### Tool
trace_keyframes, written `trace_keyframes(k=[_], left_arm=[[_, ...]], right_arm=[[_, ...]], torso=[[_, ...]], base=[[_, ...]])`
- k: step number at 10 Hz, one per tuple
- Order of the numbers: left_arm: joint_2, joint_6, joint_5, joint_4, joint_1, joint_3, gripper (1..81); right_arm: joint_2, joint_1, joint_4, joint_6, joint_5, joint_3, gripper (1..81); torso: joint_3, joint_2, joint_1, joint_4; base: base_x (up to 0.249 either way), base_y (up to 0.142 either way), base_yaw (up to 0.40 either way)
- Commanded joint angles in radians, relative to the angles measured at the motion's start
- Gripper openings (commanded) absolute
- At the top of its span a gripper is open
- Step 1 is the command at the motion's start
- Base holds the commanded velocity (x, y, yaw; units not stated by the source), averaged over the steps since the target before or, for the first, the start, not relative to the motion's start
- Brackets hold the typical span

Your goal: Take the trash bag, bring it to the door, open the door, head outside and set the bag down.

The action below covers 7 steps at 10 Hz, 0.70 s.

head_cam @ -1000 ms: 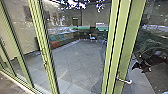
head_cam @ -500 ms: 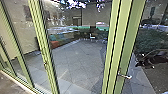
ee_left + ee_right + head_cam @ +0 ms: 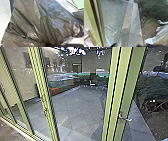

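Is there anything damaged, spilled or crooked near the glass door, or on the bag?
Nothing stands out. The green frame slants, probably only from the camera's angle; the handle looks attached. The trash bag is wrinkled, with no tear I can make out.

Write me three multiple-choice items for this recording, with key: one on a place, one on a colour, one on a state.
1. Where is the metal handle?
A) on the floor
B) on the frame
C) on a bush

2. What colour is that frame?
A) red
B) blue
C) green

3. How does the trash bag look?
A) creased
B) smooth and flat
C) shredded

Key:
1 B: the head view shows it sticking out from the frame.
2 C: its uprights are pale green.
3 A: folds run across it in the left wrist view.
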Motion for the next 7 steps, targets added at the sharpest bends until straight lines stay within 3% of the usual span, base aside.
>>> trace_keyframes(k=[1, 3, 7], left_arm=[[-0.001, 0.003, 0.092, -0.008, -0.032, 0.006, 1.0], [0.003, 0.004, 0.092, -0.008, -0.032, 0.006, 1.0], [0.005, 0.003, 0.095, -0.008, -0.031, 0.006, 1.0]], right_arm=[[-0.035, 0.114, -0.304, -0.099, -0.083, -0.014, 81.1], [-0.049, 0.098, -0.382, -0.149, -0.086, -0.061, 81.1], [-0.061, 0.091, -0.367, -0.307, -0.087, -0.123, 81.1]], torso=[[0.000, 0.000, 0.000, 0.000], [0.000, 0.000, 0.000, 0.000], [0.000, 0.000, 0.001, 0.000]], base=[[0.000, 0.000, 0.000], [0.000, 0.000, 0.000], [0.000, 0.000, 0.000]])
